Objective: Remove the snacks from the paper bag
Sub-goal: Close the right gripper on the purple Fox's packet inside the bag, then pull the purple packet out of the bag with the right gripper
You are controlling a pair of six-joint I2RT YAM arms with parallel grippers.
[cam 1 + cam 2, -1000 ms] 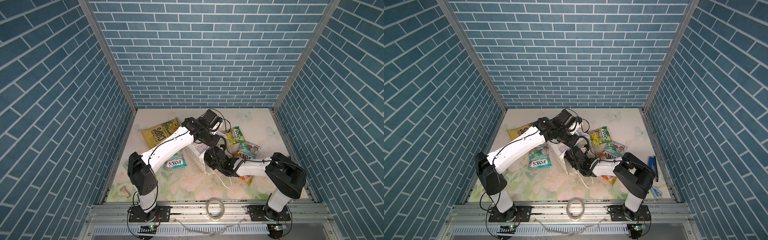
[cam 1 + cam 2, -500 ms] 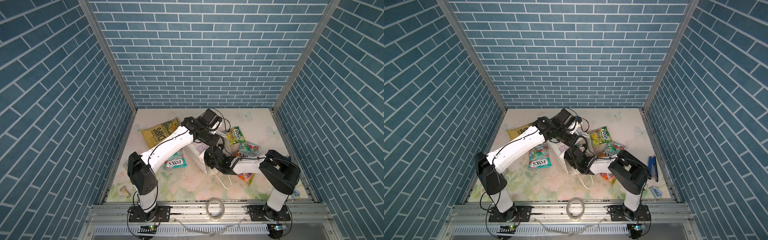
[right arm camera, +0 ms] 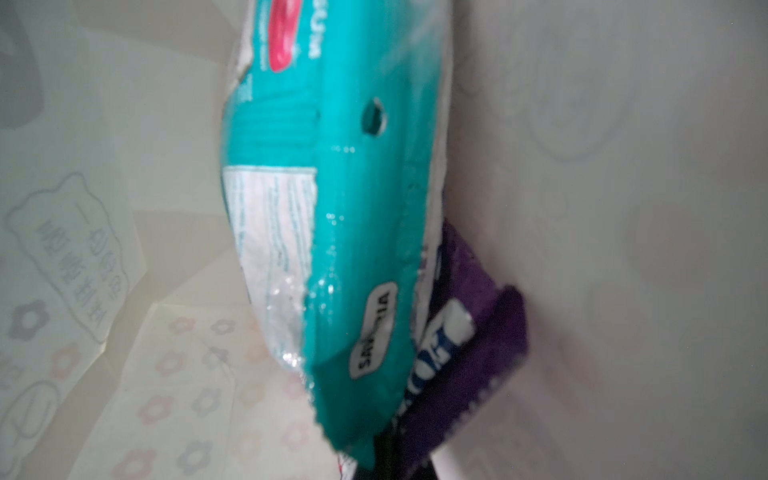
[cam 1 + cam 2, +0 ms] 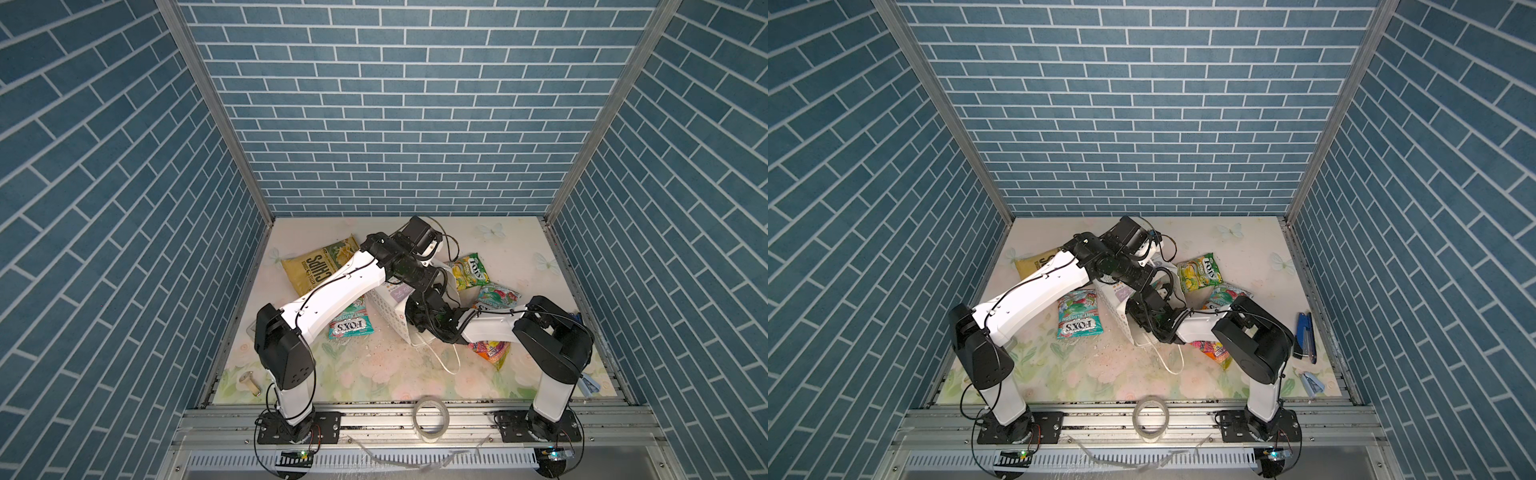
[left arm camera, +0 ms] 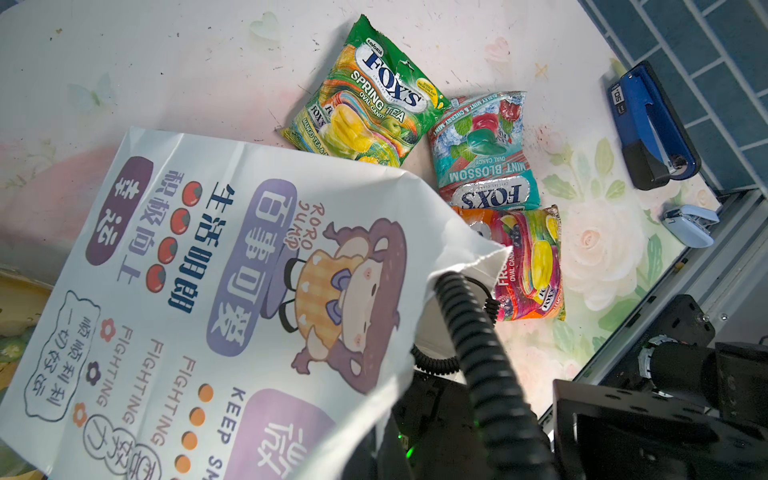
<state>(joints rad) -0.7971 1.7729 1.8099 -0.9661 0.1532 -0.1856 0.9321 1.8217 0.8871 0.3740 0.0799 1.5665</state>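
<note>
Pushing deeper than a second ago, the right arm [image 4: 490, 328] is reaching inside the paper bag [image 5: 208, 291] in the middle of the desk [image 4: 374, 374]. The right jaws, newly clenched, are apparently gripping the purple packet beside the teal packet. The left jaws are clenched, seemingly pinching the bag's rim. Outside, the chips bag [image 4: 320, 266] and four candy packets [image 5: 482, 166] are already lying; two are remaining.

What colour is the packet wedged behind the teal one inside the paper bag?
Purple; the purple packet shows best in the right wrist view.
</note>
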